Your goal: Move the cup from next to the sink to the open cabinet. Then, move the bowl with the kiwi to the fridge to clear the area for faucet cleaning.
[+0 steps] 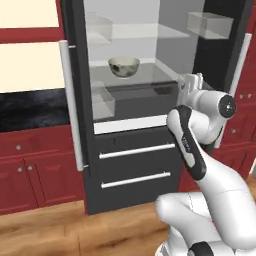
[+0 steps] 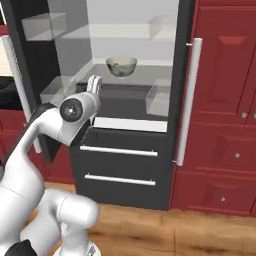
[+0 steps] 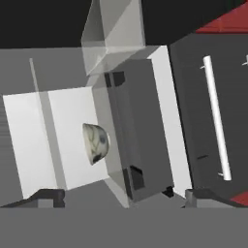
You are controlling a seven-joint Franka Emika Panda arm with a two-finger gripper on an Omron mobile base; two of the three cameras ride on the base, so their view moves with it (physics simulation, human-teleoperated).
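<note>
The cream-white bowl stands upright on a glass shelf inside the open black fridge. In the rolled hand view the bowl appears on its side, well ahead of the fingertips. I cannot make out the kiwi inside it. My gripper is open and empty. It hangs in front of the fridge opening, below and in front of the bowl's shelf, apart from the bowl. The cup, the sink and the open cabinet are out of view.
Clear plastic bins hang on the insides of the fridge doors. Two drawers with silver bar handles lie below. Long door handles flank the opening. Red base cabinets stand on both sides, above a wooden floor.
</note>
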